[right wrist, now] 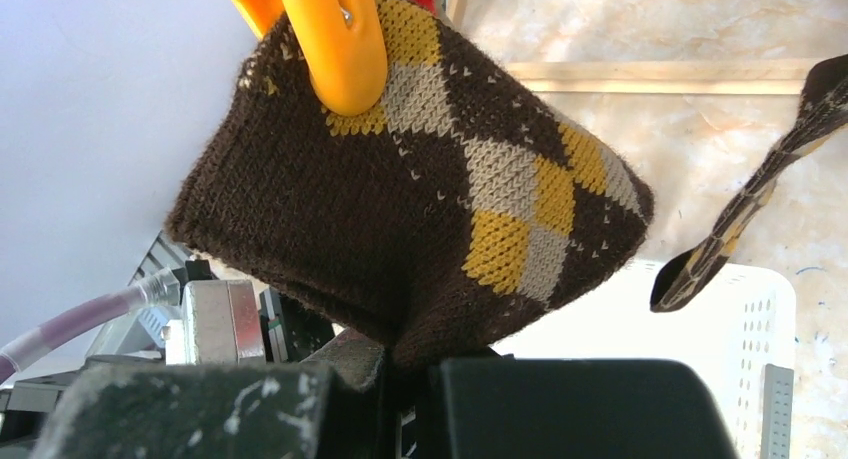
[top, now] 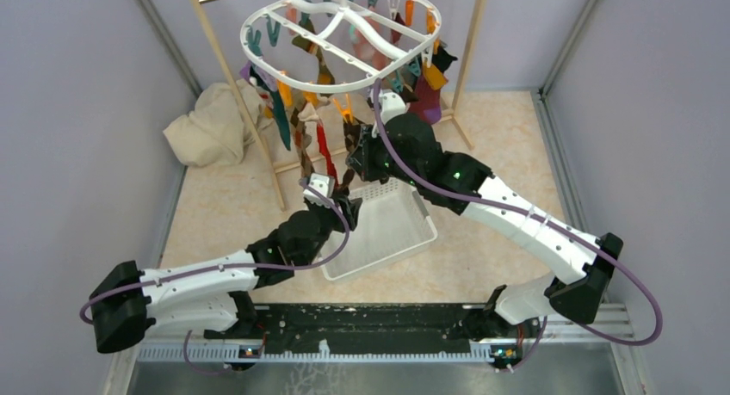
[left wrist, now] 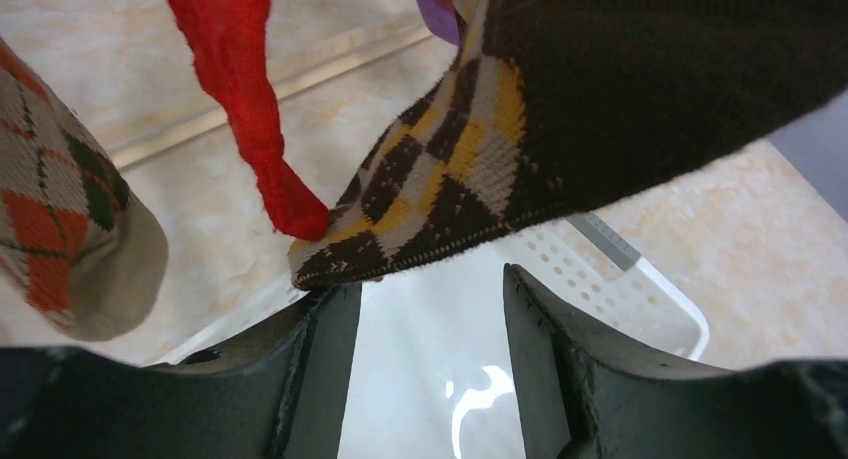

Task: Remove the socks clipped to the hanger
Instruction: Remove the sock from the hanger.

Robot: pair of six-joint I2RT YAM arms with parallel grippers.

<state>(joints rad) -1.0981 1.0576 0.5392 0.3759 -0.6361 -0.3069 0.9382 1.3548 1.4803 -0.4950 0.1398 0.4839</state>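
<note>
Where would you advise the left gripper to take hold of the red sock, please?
Probably the narrow stretch just above its toe, approached from below. The red sock hangs long and slim, free tip lowest, beside the brown-yellow argyle sock; the open left gripper sits beneath, so its jaws could straddle it there.

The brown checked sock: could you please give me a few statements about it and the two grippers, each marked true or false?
1. The right gripper is shut on the brown checked sock. True.
2. The orange peg is off that sock. False: it clamps the sock's top edge.
3. The left gripper holds the red sock. False: its jaws are open and empty, and the red sock hangs clear above them.
4. A white basket lies below the left gripper. True.
</note>
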